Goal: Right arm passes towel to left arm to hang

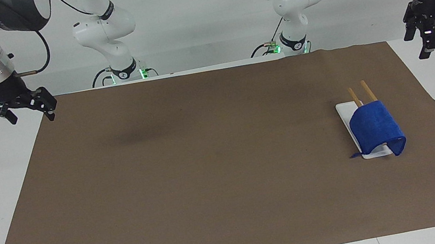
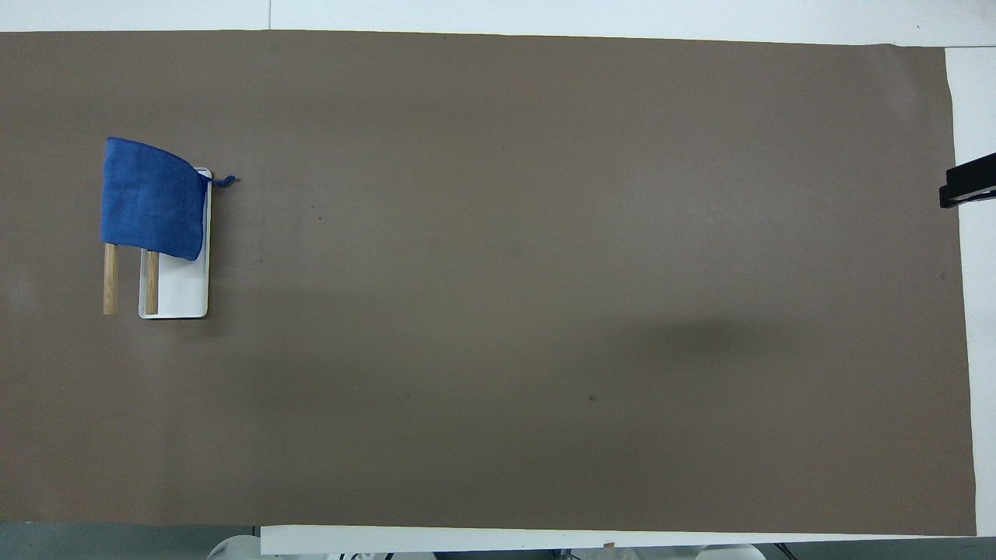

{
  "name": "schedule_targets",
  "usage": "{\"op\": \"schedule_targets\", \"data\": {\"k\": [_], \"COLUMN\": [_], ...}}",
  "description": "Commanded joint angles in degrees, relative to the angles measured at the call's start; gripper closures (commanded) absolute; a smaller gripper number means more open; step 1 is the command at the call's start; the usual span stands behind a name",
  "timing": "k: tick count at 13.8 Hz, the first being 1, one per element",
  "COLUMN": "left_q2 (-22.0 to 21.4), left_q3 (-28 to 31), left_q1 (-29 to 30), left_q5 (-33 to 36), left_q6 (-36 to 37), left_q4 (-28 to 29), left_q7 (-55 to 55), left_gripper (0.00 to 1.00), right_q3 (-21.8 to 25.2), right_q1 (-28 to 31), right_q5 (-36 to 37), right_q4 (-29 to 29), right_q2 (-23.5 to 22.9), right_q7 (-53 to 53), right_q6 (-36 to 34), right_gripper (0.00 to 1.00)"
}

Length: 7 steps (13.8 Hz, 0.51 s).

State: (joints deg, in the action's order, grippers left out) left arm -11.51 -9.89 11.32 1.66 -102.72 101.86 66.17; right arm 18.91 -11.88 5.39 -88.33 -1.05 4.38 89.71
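From my remote station I read the towel point(image 1: 376, 130) as a bright royal-blue cloth draped over a small rack, toward the left arm's end of the table. It hangs over two parallel wooden bars point(image 1: 362, 93) whose bare ends stick out from under the cloth on the side nearer the robots. The cloth lies smoothly across the top and folds down at its edge farther from the robots. A thin blue loop point(image 2: 224, 181) trails from one corner onto the brown mat point(image 1: 216, 167), on the side toward the right arm's end. In the overhead view the towel point(image 2: 152, 198) covers the part of the white base tray point(image 2: 187, 292) farther from the robots and leaves its nearer part bare.

I see the right gripper point(image 1: 20, 106) raised over the mat's corner at the right arm's end, well apart from the towel, with its fingers spread wide and nothing between them. The left gripper point(image 1: 425, 34) hangs in the air over the white table just off the mat's edge at the left arm's end, clear of the rack. It is turned edge-on to me, with its fingers spread wide.
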Motion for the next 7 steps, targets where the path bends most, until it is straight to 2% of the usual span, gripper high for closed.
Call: {"op": "schedule_targets", "data": {"k": [1, 3, 7], "left_q2": [0.2, 0.8, 1.0], "left_q3": [0.5, 0.5, 0.5], "left_q1": [-4.6, -7.0, -8.3], "left_q5": [-1.0, -1.0, -3.1], "left_q6": [6.0, 11.1, 17.8], "left_q4": [-4.8, -7.6, -8.6], "left_q7": [-6.8, -15.4, -42.5], "left_gripper": [0.00, 0.00, 0.00], "right_q3": [0.2, 0.2, 0.2], "right_q1": [-0.1, -0.1, -0.1], "right_q5": [-0.8, -0.8, -0.8], "right_q4": [-1.2, -1.2, -1.2], "right_q2": [1.3, 1.3, 1.3], "right_q7": [1.1, 1.1, 1.1], "right_q6": [-0.4, -0.5, -0.4], "right_gripper": [0.00, 0.00, 0.00]}}
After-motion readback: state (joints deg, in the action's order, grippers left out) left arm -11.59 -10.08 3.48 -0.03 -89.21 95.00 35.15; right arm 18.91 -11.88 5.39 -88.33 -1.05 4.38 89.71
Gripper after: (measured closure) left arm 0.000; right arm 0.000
